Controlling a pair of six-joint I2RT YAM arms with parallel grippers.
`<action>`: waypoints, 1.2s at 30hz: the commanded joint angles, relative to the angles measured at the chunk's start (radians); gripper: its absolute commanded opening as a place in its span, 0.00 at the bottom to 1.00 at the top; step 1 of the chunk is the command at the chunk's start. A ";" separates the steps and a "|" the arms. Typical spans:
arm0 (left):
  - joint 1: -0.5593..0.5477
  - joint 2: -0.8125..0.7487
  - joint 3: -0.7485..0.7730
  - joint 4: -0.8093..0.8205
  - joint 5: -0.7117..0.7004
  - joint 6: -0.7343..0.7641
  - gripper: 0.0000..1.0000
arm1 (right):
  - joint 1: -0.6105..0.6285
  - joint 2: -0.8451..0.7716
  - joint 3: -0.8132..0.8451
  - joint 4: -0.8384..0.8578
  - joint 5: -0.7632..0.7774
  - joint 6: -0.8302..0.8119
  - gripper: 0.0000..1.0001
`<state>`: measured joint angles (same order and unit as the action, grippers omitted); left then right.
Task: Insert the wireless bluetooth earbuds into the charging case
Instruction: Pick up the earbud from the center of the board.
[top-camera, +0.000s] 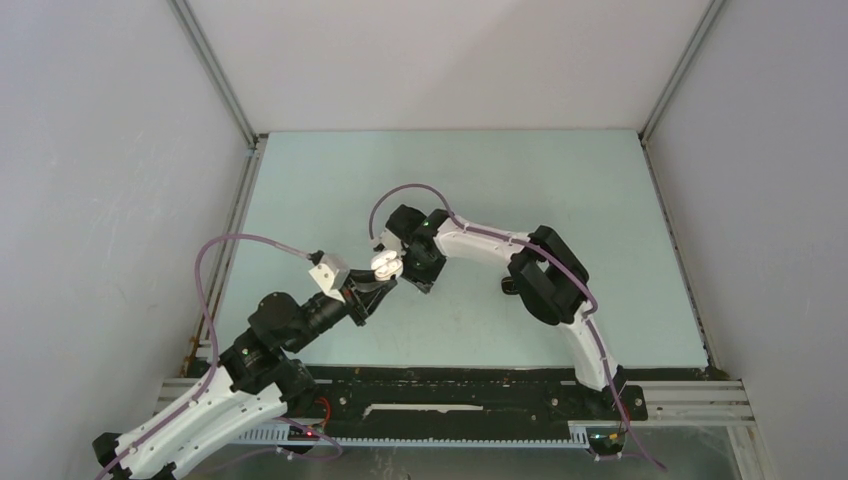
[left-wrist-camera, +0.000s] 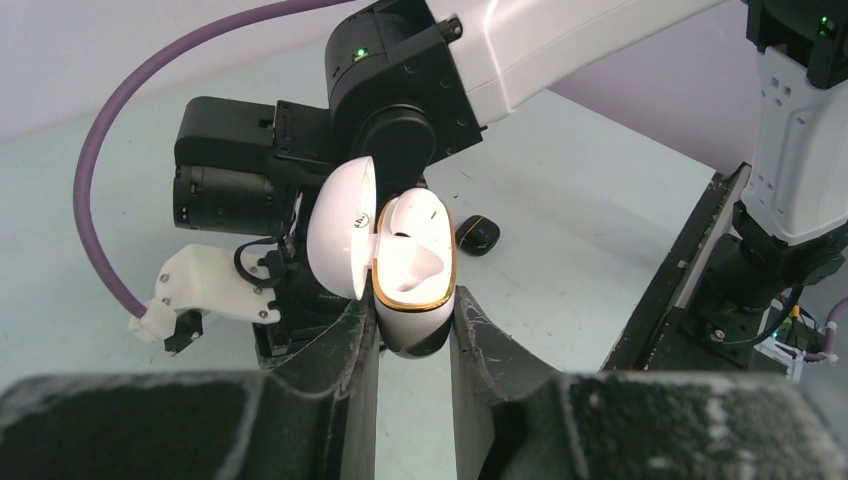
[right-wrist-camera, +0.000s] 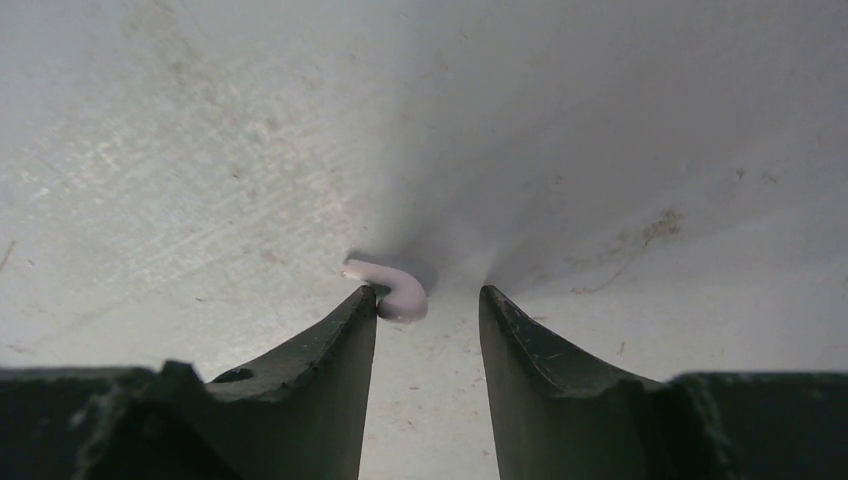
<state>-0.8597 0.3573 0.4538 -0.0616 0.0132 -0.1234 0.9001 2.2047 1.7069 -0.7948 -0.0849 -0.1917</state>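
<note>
My left gripper is shut on the white charging case. The case has a gold rim, and its lid stands open to the left. Its inside is glare-white, so I cannot tell what lies in it. In the top view the case sits mid-table, held up between the two arms. My right gripper points down at the table with its jaws apart. One small pale earbud lies on the table, touching the left fingertip; a gap separates it from the right finger.
A small black pebble-like object lies on the table behind the case. The right arm's wrist hangs close behind the open lid. White walls enclose the pale green table on three sides.
</note>
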 joint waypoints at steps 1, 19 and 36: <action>0.015 0.017 0.025 0.055 0.038 -0.010 0.00 | -0.043 -0.036 -0.034 -0.010 0.018 0.023 0.44; 0.046 0.039 0.025 0.057 0.075 -0.024 0.00 | -0.225 -0.115 -0.061 -0.015 -0.433 -0.216 0.41; 0.077 0.051 0.023 0.100 0.112 -0.045 0.00 | -0.222 -0.089 -0.092 0.042 -0.491 -0.552 0.39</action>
<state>-0.7921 0.4103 0.4538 -0.0151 0.1093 -0.1577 0.6682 2.0933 1.5532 -0.7471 -0.5301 -0.6685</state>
